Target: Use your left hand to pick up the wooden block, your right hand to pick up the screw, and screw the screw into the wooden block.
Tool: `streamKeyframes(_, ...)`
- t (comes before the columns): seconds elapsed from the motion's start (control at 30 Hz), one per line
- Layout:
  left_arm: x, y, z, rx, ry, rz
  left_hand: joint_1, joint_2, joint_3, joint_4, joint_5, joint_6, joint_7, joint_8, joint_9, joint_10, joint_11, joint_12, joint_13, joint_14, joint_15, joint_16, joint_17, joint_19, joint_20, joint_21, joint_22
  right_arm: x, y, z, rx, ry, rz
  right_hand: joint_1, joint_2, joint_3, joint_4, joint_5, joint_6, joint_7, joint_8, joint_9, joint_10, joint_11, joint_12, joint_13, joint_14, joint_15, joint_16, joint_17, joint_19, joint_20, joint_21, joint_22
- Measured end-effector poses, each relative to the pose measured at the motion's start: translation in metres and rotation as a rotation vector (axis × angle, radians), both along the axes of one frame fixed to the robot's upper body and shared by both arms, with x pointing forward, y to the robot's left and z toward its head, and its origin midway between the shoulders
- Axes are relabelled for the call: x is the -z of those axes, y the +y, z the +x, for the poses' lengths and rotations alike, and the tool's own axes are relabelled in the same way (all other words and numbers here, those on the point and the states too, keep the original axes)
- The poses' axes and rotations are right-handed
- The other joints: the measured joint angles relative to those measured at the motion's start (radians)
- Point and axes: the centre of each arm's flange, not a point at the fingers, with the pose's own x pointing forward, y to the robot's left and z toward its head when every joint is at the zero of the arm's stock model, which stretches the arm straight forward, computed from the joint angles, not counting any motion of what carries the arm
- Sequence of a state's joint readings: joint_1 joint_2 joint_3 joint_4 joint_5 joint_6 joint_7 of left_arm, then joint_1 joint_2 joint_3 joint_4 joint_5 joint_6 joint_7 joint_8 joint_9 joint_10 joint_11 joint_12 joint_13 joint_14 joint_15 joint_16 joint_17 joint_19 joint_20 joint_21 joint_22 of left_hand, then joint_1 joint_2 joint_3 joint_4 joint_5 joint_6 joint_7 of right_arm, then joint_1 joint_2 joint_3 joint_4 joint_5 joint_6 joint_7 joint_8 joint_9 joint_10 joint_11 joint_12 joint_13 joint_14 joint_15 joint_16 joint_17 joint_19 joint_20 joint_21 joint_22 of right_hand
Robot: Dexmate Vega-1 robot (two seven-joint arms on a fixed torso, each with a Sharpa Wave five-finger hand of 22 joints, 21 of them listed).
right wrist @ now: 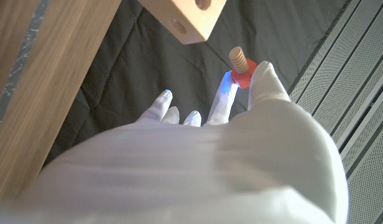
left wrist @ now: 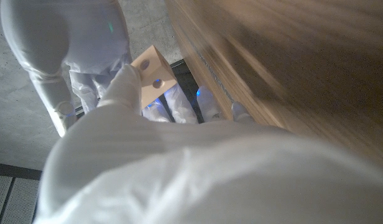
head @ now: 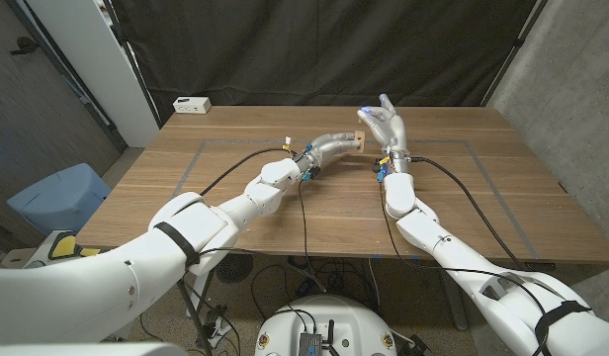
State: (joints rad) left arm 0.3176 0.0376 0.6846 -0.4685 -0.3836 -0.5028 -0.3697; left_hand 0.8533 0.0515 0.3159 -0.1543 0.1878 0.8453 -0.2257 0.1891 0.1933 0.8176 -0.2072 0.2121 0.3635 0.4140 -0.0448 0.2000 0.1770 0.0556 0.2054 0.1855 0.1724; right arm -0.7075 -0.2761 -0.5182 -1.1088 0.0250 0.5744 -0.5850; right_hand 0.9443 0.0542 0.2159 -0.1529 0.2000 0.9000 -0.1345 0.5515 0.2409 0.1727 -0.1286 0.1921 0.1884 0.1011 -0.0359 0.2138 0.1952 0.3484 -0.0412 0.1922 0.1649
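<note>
Wooden block (right wrist: 186,18) and screw (right wrist: 240,66) are both up off the table (head: 285,213) in your two hands, over its far middle, and they sit just apart from each other. Starting with the biggest thing, the brown plank table runs across the whole head view with a dark curtain (head: 324,49) hanging behind it, and a small white box (head: 193,104) sits near its far left corner. Your left arm reaches in from the near left and your left hand (head: 334,146) holds the block (head: 360,139) up at its far end; the left wrist view shows your fingers (left wrist: 122,87) clamped against the side of the pale block (left wrist: 153,74), whose drilled face carries round holes. Your right hand (head: 386,127) stands upright just right of the block, palm raised, fingertips pointing up. In the right wrist view your right hand (right wrist: 198,162) pinches the screw between the thumb and a neighbouring finger (right wrist: 224,102), while the other fingers spread apart and hold nothing. That screw has a red round head pressed against your fingertips and a tan threaded shaft that points toward the block's lower corner, near one of its holes but with a clear gap between them. In the head view, the screw is too small for you to make out.
</note>
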Motion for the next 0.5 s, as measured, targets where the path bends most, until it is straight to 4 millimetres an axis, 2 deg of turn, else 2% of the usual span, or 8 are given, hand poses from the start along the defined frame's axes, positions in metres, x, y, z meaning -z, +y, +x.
streamKeyframes(0.33,-0.0001,-0.0009,-0.0004,0.003,0.002,0.0,0.0,0.0,-0.002,0.002,0.0,0.0,0.0,0.0,0.0,0.0,0.0,0.0,-0.002,0.0,0.0,0.0,0.0,0.0,0.0,0.0,0.0,0.0039,0.0011,0.0001,-0.003,0.006,-0.002,0.008,-0.003,0.003,-0.003,-0.003,0.0,0.0,-0.003,-0.007,0.0,0.0,0.0,0.0,0.0,0.0,0.0,0.0,0.0,0.0,0.0,0.0)
streamKeyframes(0.5,0.0001,-0.0027,-0.0008,0.006,0.003,0.0,0.0,0.0,-0.002,0.002,0.0,0.0,0.0,0.0,0.0,0.0,0.0,0.0,-0.002,0.0,0.0,0.0,0.0,0.0,0.0,0.0,0.0,0.0062,0.001,0.0002,-0.005,0.01,-0.003,0.008,-0.003,0.003,-0.003,-0.004,0.0,0.0,0.003,-0.007,0.0,0.0,0.0,0.0,0.0,0.0,0.0,0.0,0.0,0.0,0.0,0.0)
